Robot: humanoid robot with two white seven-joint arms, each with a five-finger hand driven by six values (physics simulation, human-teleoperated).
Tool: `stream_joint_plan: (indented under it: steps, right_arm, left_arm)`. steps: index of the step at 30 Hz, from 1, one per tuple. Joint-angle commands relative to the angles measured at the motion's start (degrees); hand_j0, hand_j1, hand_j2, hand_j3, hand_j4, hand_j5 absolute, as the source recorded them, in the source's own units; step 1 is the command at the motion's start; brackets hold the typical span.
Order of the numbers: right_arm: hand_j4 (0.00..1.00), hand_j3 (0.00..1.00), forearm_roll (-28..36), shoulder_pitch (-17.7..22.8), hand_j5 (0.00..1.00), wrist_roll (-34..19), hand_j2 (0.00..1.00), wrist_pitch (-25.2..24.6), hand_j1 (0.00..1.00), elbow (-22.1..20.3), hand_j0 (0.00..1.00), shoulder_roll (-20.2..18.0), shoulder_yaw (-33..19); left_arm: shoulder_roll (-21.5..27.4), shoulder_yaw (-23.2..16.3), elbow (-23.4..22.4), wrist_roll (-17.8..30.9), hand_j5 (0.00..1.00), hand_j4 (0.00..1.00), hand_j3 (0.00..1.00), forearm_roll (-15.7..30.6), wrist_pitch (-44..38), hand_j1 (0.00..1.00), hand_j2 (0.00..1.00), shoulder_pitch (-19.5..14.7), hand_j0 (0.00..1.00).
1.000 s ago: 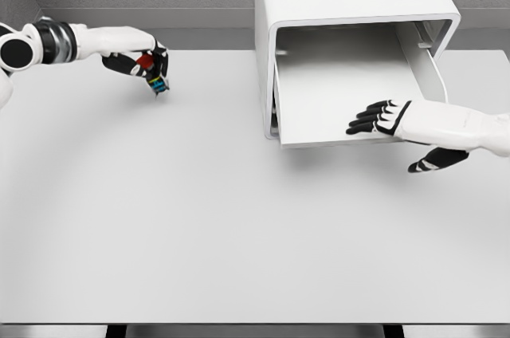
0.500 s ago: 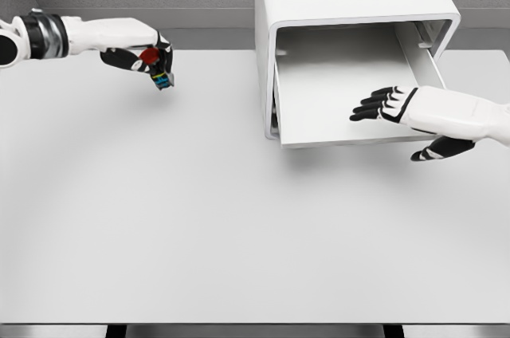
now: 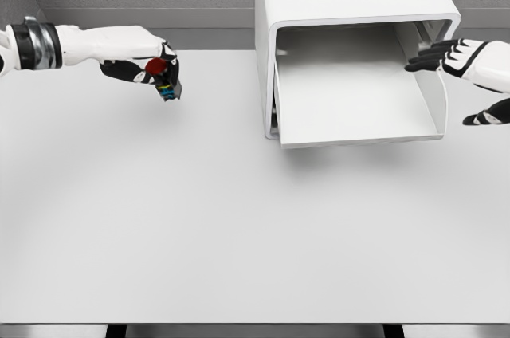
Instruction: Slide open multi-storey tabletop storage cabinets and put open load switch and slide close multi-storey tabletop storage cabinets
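1. White storage cabinet [image 3: 351, 3] stands at the back of the counter [image 3: 239, 218], its drawer [image 3: 351, 99] pulled out, ready to receive the part.
2. Left hand [image 3: 147, 63], arm reaching level from the side, is clenched around the load switch [image 3: 165, 79], carried above the counter, well apart from the drawer.
3. Right hand [image 3: 458, 55] hovers beside the drawer's right wall, fingers released and extended, holding nothing.

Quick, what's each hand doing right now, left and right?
Left hand: shut on the load switch, held above the table.
Right hand: open, holding nothing, by the drawer's right side.
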State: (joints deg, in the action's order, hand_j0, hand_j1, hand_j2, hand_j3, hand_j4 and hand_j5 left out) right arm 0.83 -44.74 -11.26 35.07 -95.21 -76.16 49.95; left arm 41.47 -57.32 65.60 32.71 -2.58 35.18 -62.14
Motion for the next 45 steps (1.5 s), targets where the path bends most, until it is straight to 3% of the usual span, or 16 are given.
stream_joint_plan:
  steps: [1, 8, 27, 36, 45]
  right_arm:
    - [1.0, 1.0, 0.49, 0.0, 1.0, -0.08, 1.0, -0.07, 1.0, -0.15, 1.0, -0.22, -0.02]
    - [1.0, 1.0, 0.4, 0.0, 1.0, -0.34, 1.0, -0.07, 1.0, -0.5, 1.0, -1.89, 0.59]
    - [1.0, 1.0, 0.49, 0.09, 1.0, 2.82, 1.0, -0.07, 1.0, -1.47, 1.0, -2.86, 2.88]
    - [1.0, 1.0, 0.4, 0.18, 1.0, 2.73, 1.0, -0.07, 1.0, -1.56, 1.0, -2.51, 3.4]
    - [1.0, 1.0, 0.4, 0.18, 1.0, 2.73, 1.0, -0.07, 1.0, -1.56, 1.0, -2.07, 3.75]
  left_arm:
    - [1.51, 0.1, 2.69, -0.1, 0.42, 0.42, 0.42, 1.27, -0.18, 0.42, 0.42, 0.09, 0.42]
    - [1.77, 0.1, 6.38, -0.01, 0.42, 0.42, 0.42, 2.58, -0.18, 0.42, 0.42, 0.09, 0.42]
    - [9.16, 0.36, 25.27, -0.1, 0.41, 0.41, 0.41, 6.63, -0.18, 0.41, 0.41, 1.76, 0.41]
    - [10.12, 0.8, 27.82, -0.27, 0.41, 0.41, 0.41, 8.3, -0.18, 0.41, 0.41, 0.88, 0.41]
    - [8.19, 0.71, 27.65, -0.19, 0.41, 0.41, 0.41, 8.74, -0.18, 0.41, 0.41, -2.81, 0.41]
